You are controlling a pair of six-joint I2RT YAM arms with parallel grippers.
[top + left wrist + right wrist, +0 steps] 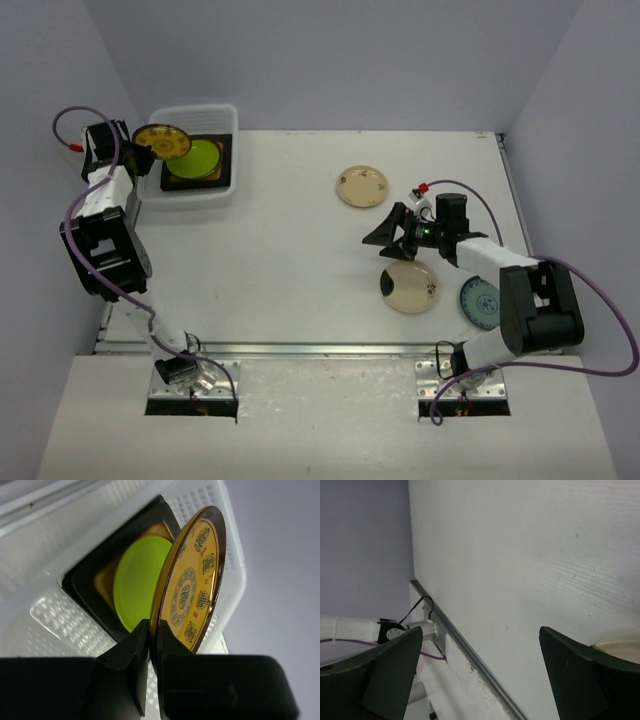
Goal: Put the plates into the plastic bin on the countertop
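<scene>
The left arm [105, 215] goes up from its base at 7 o'clock and stretches out to 10 o'clock. Its wrist is bent toward 3 o'clock. The left gripper [152, 630] has its jaws squeezed tight on the edge of a round yellow plate [192, 580]. The right arm [530, 300] comes up from its base at 5 o'clock, folds at the elbow and points toward 9 o'clock. The right gripper [481, 630] has its jaws wide apart.
</scene>
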